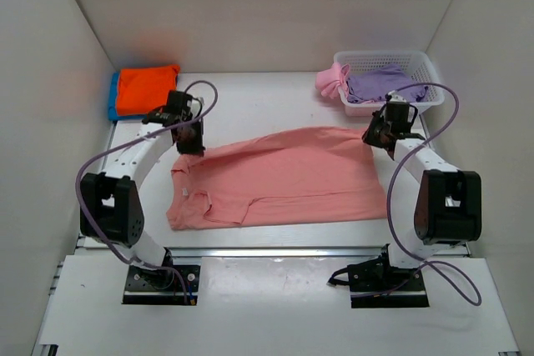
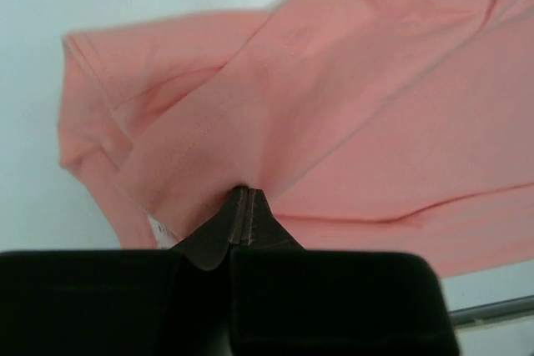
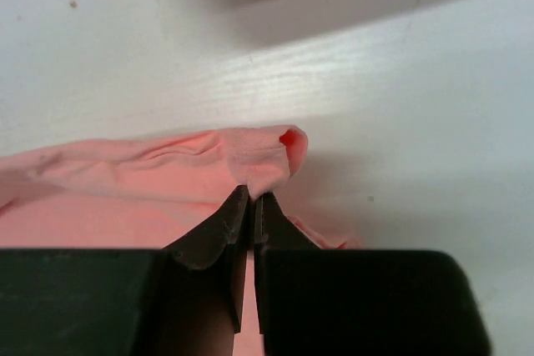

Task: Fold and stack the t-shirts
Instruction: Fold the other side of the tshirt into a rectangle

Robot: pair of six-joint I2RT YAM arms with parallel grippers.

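Fold step: left gripper [image 1: 190,146] is clamping the far edge of the salmon shirt [image 1: 284,179] at 10 o'clock, right gripper [image 1: 377,135] clamping it at 2 o'clock. Shirt is lying spread at centre. Next move is likely needing a synced carry toward 6 o'clock.

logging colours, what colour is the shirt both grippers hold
The t-shirt is salmon-pink; best in top external view.

Bright, even light — soft shadows
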